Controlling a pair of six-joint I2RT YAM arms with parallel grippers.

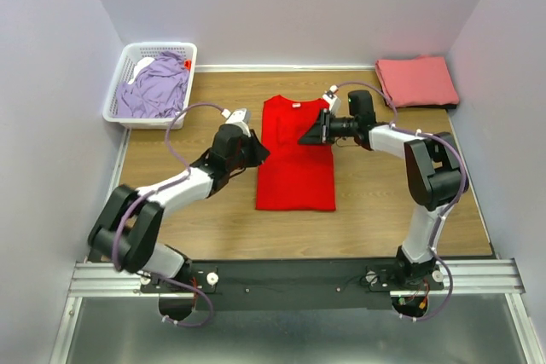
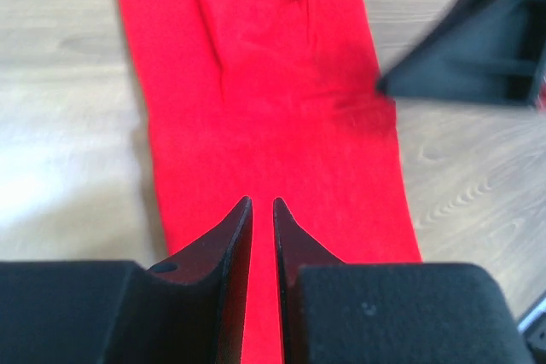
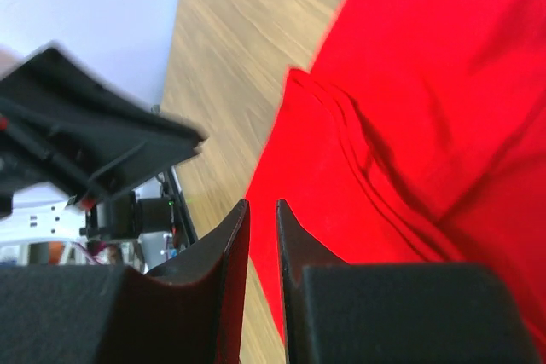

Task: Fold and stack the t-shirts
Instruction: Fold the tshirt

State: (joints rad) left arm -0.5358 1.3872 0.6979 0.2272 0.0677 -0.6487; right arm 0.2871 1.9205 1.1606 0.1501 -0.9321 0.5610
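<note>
A: Where's the red shirt (image 1: 295,158)?

B: I see it mid-table, folded narrow, pink shirt (image 1: 417,81) far right of it, lavender shirt (image 1: 154,85) in the basket (image 1: 121,83) far left.

A: Grippers?

B: Left gripper (image 2: 263,210) and right gripper (image 3: 261,213) over the red shirt, both nearly together, a thin gap between the jaws, holding nothing.

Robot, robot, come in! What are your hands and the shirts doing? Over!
Left gripper and right gripper nearly shut, holding nothing, over red shirt. Red shirt flat, sleeves folded in. Pink shirt folded far right; lavender shirt in basket. Nothing blocking.
</note>
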